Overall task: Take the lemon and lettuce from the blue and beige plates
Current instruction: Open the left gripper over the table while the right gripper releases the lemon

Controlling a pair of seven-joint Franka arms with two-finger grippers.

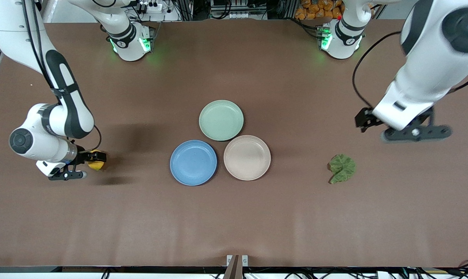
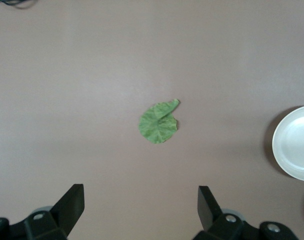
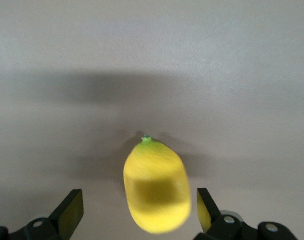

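The lemon (image 3: 157,192) is seen between the spread fingers of the right claw (image 1: 87,166), low at the right arm's end of the counter (image 1: 234,217), off the blue plate (image 1: 193,162). The lettuce (image 1: 342,167) lies flat beside the beige plate (image 1: 247,157), under the spread left claw (image 2: 141,210). If nudged, the lemon could roll away.

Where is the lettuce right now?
The lettuce lies flat on the table toward the left arm's end, beside the beige plate and on no plate, with the open left gripper up over it.
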